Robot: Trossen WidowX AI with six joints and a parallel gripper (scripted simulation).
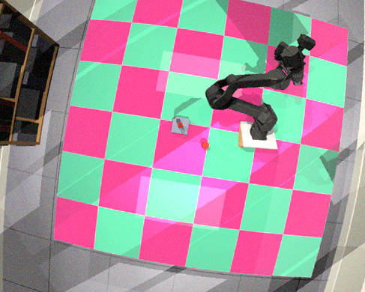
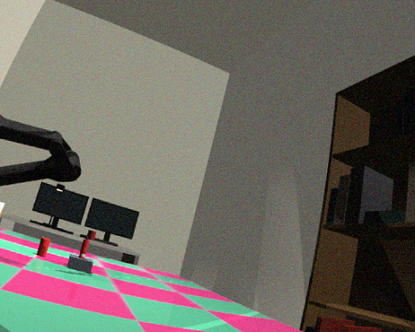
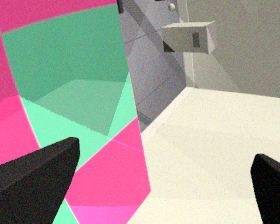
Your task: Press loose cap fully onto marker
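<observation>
Still uncapped, the red marker [image 1: 180,125] stands in its grey holder block [image 1: 180,125] at centre frame, the cap [image 1: 205,145] loose just beside, while the folded arm's gripper [image 1: 306,42] hangs spread and empty, upper right.

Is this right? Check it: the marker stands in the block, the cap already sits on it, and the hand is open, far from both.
One thing is wrong: the cap is not on the marker. The top view shows it standing loose on the table, apart from the block. The marker does stand in the block, and the hand is open, far from both.
</observation>
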